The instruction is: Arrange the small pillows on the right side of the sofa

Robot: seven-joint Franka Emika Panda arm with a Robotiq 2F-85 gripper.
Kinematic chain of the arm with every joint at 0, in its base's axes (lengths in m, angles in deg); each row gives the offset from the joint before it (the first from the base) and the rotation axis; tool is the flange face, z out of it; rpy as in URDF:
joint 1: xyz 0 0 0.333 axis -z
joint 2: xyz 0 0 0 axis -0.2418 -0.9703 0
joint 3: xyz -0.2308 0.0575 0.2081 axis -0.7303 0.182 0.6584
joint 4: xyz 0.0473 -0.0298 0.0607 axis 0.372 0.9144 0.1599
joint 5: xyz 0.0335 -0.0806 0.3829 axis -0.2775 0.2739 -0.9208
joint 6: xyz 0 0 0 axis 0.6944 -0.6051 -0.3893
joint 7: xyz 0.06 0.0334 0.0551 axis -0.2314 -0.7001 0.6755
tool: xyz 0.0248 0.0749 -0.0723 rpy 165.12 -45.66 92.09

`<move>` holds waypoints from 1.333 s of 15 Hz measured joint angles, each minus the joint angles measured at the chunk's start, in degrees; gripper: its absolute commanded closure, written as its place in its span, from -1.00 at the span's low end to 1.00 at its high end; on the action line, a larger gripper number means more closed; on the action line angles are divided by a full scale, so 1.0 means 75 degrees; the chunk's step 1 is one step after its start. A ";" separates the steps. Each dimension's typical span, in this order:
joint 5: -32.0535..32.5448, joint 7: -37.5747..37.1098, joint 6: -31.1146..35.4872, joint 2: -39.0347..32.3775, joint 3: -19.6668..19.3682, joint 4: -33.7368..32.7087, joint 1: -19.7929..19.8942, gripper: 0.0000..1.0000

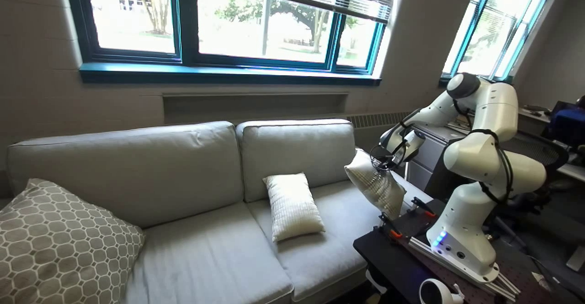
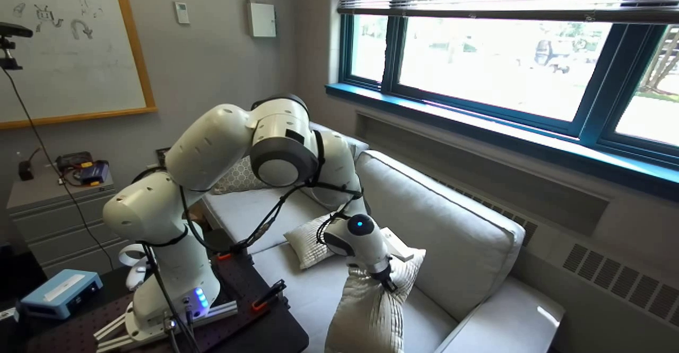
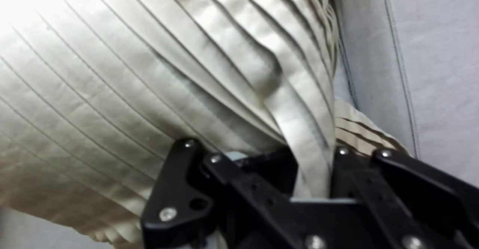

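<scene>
Gripper [image 1: 383,163] pinches a fold of one small pillow [image 1: 377,187], which tilts; in an exterior view, the sofa [image 1: 205,249] bears a lattice cushion [image 1: 68,244] far to the gripper's left and the other small pillow [image 1: 295,207] nearer left, the desk [image 1: 397,272] below right.

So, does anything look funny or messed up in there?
Yes: the small white pillow in the pincer is tilted at one end of the sofa, and its cloth is scrunched into folds where it's pinched. That's probably just the grip squeezing it. I can't see any spills or rips.
</scene>
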 measured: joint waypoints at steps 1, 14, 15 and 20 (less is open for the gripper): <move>-0.0126 -0.0199 -0.0293 -0.0031 -0.0399 -0.0214 -0.0500 1.00; -0.1285 -0.2120 -0.2781 -0.0095 -0.5381 -0.1483 -0.5353 1.00; -0.1087 -0.2478 -0.3153 -0.0116 -0.5918 -0.1547 -0.5849 1.00; -0.0073 -0.3778 -0.5747 -0.0685 -0.7880 -0.2774 -0.7331 1.00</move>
